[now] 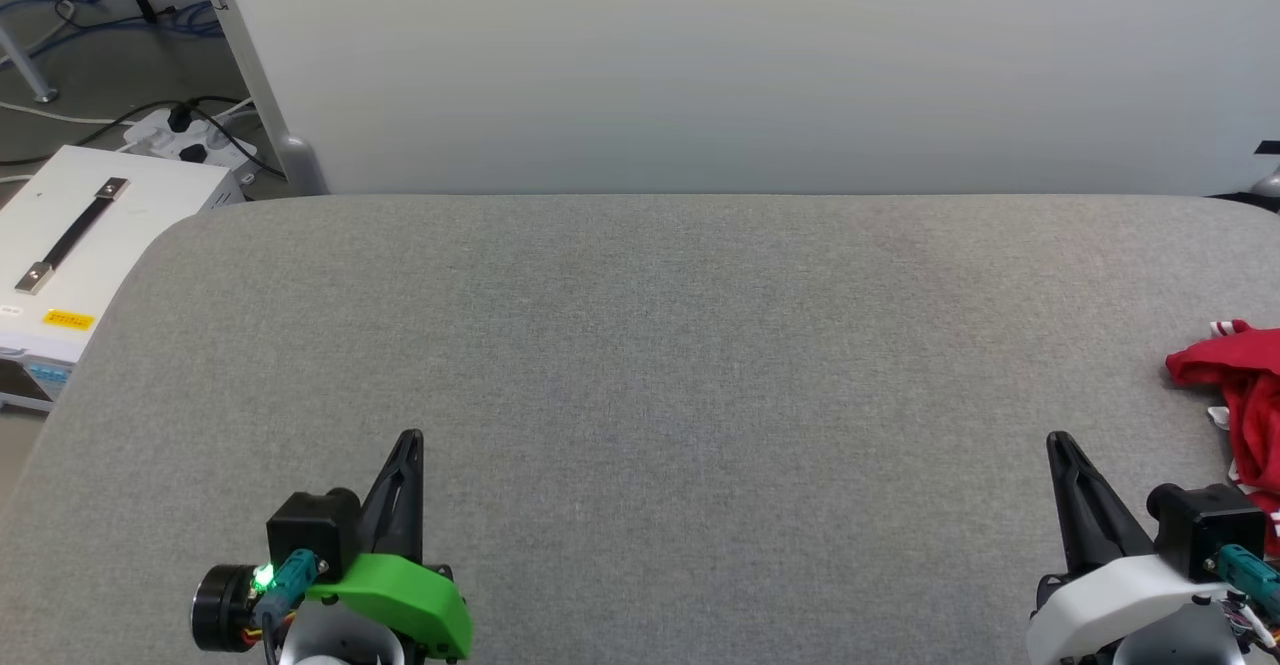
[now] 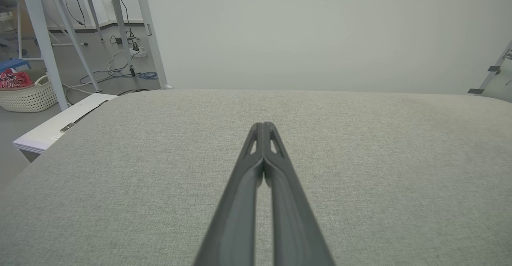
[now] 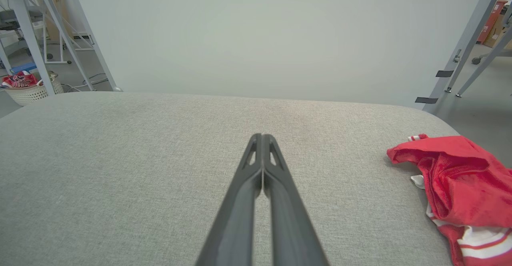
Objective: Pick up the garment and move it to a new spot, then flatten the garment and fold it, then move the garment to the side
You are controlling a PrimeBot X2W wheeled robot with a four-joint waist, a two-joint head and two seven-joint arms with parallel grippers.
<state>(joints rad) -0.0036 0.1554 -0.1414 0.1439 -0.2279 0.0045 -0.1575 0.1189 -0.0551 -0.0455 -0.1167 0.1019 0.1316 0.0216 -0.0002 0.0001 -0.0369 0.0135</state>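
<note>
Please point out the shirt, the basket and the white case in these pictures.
shirt (image 3: 456,170): right wrist view, on its crumpled red body.
basket (image 2: 28,98): left wrist view, on its woven wall.
white case (image 1: 140,210): head view, on its bare top.

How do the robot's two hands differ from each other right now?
The left gripper wears a bright green cover at its base; the right gripper wears a white cover. The right gripper is near the crumpled red garment on the grey table; the left gripper is far from it. Both are shut, empty, dark fingers pointing forward.
</note>
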